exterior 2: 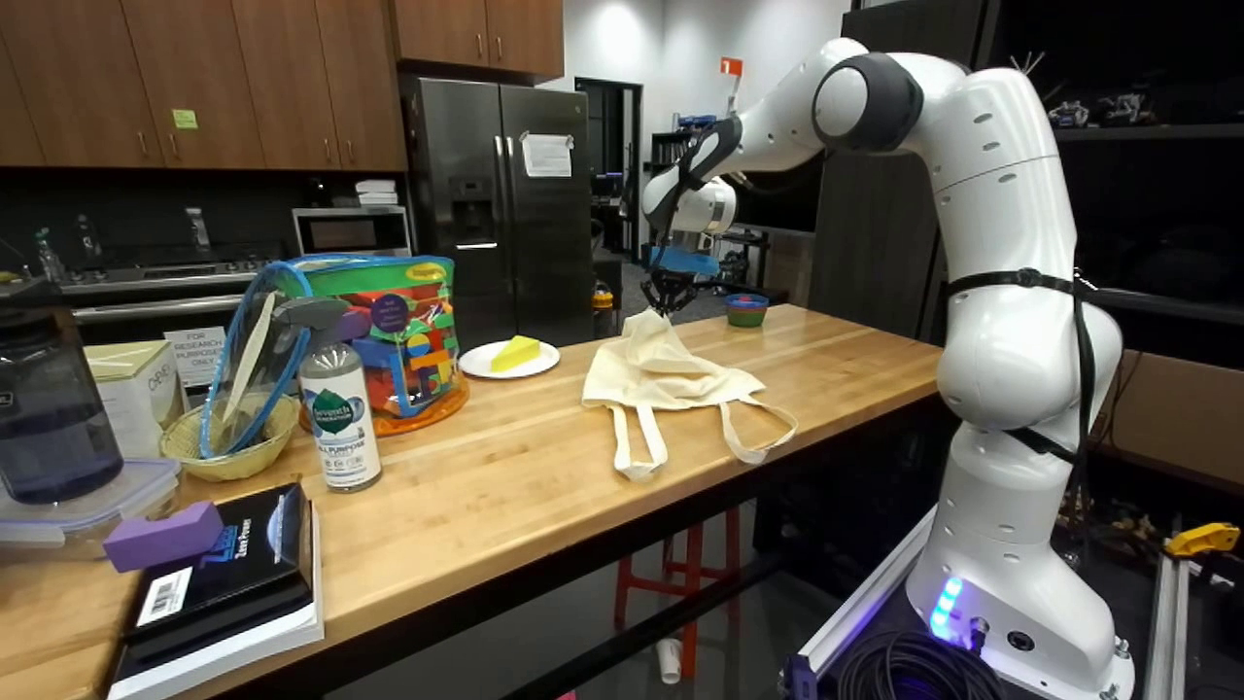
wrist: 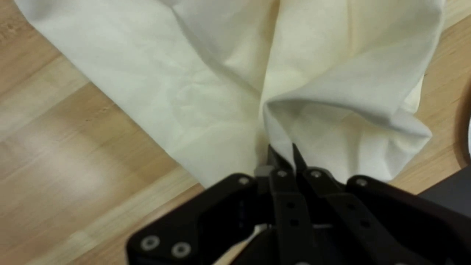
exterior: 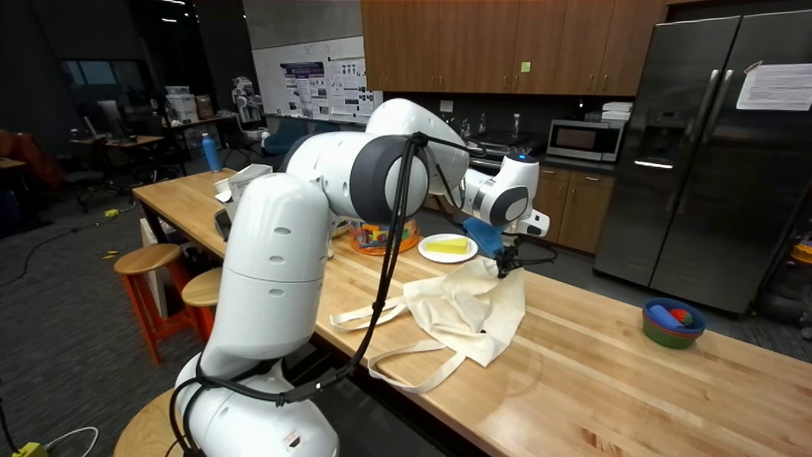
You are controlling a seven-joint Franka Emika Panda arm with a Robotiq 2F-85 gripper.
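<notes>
A cream cloth tote bag lies crumpled on the wooden table, its two straps spread toward the arm's side. It also shows in an exterior view and fills much of the wrist view. My gripper is shut on a fold of the bag's fabric, pinched between the fingertips. In both exterior views the gripper is at the bag's far edge and holds that edge raised in a peak. The rest of the bag stays on the table.
A white plate with a yellow wedge lies close beside the bag. Stacked bowls with small items stand farther along the table. A clear toy-block bag, a spray bottle, a basket and books stand on the table.
</notes>
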